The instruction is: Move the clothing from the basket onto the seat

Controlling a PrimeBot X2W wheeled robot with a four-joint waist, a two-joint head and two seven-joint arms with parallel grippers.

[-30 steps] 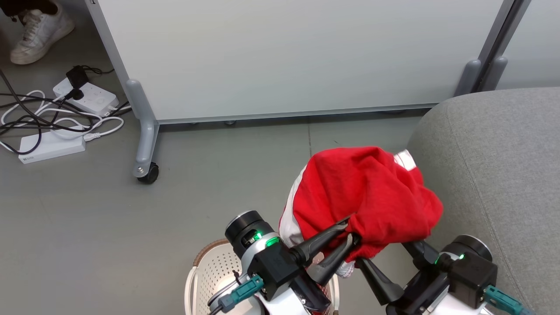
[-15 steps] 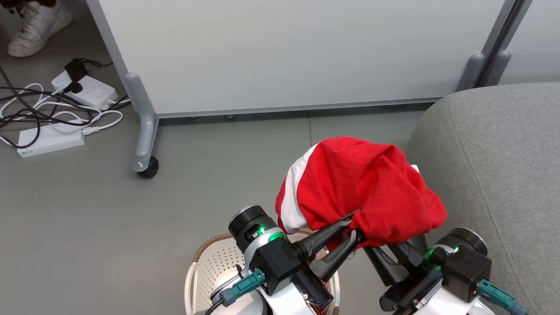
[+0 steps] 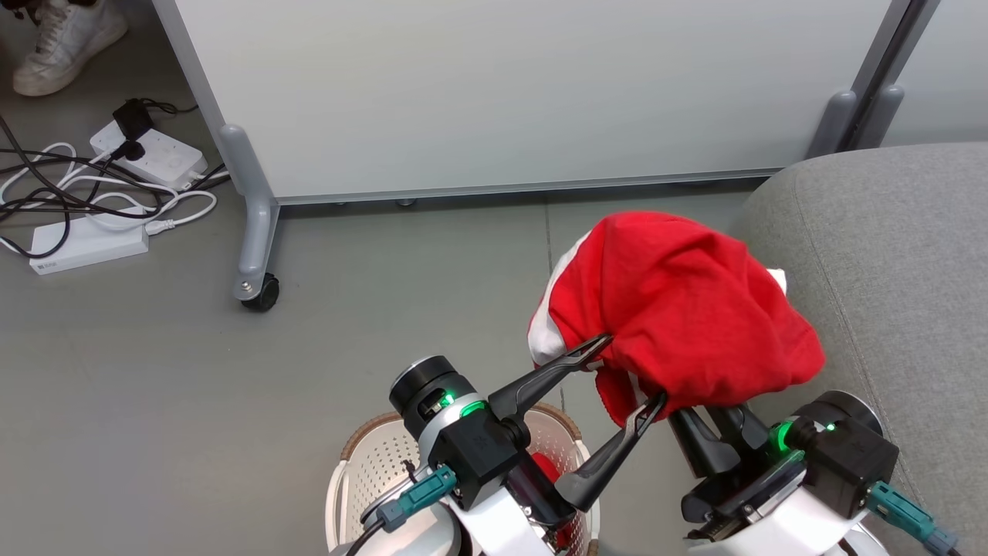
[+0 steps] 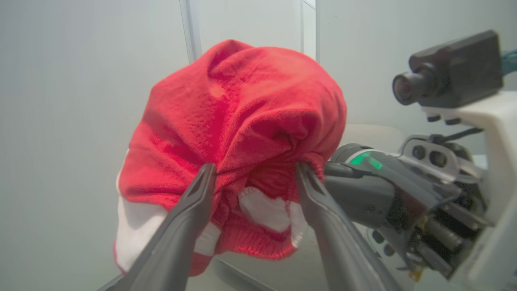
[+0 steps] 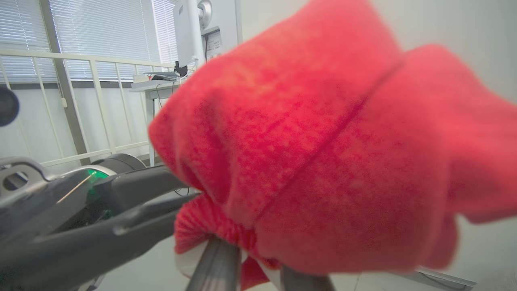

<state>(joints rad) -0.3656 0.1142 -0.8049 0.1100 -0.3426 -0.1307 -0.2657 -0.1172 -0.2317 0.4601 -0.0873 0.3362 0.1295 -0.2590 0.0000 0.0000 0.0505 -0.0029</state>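
Red knitted garment with white trim (image 3: 687,309): head view, bunched and airborne, at 1 o'clock from the cream perforated plastic basket (image 3: 370,463). It now overlaps the rounded corner of the grey upholstered seat (image 3: 888,270) at its 3 o'clock; half a second ago it overlapped that edge slightly less. Left gripper (image 3: 633,369) has let go, fingers spread wide; right gripper (image 3: 716,423) carries it alone. Hand-over looks done, drop onto seat likely next. Left wrist view: spread fingers flank the loose ribbed hem, white patches below. Right wrist view: fingers run into the cloth, tips hidden; judged pinching it.
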